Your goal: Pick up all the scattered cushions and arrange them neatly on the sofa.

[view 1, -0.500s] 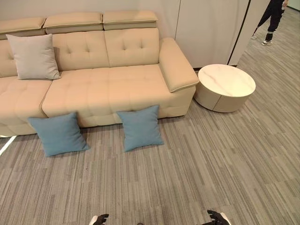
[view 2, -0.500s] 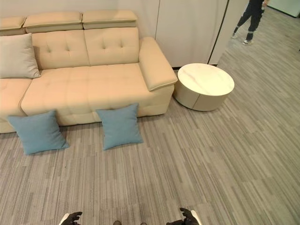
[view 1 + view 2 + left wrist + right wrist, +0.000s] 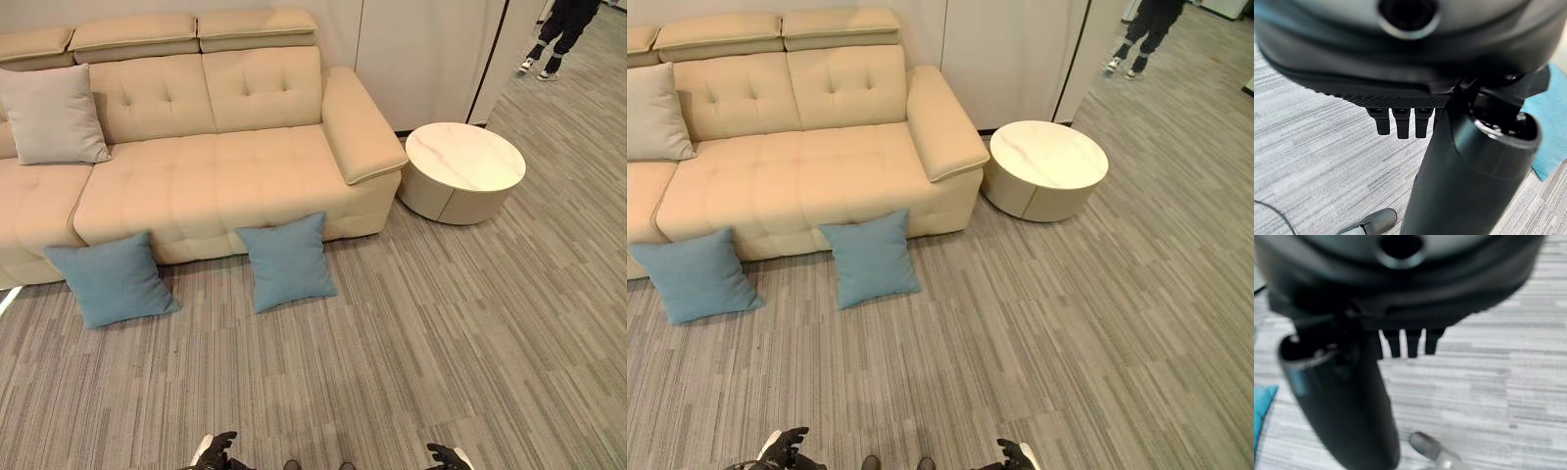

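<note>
Two blue cushions [image 3: 286, 261] [image 3: 110, 282] lean on the floor against the sofa [image 3: 216, 176], well ahead of both hands. The left hand [image 3: 217, 448] and right hand [image 3: 438, 456] hang with released fingers, holding nothing. The cushions look light and soft; take them by an edge.

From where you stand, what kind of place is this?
Probably a living room or a lounge: a beige sofa against the wall, a round side table beside it, and blue cushions on a carpeted floor.
</note>
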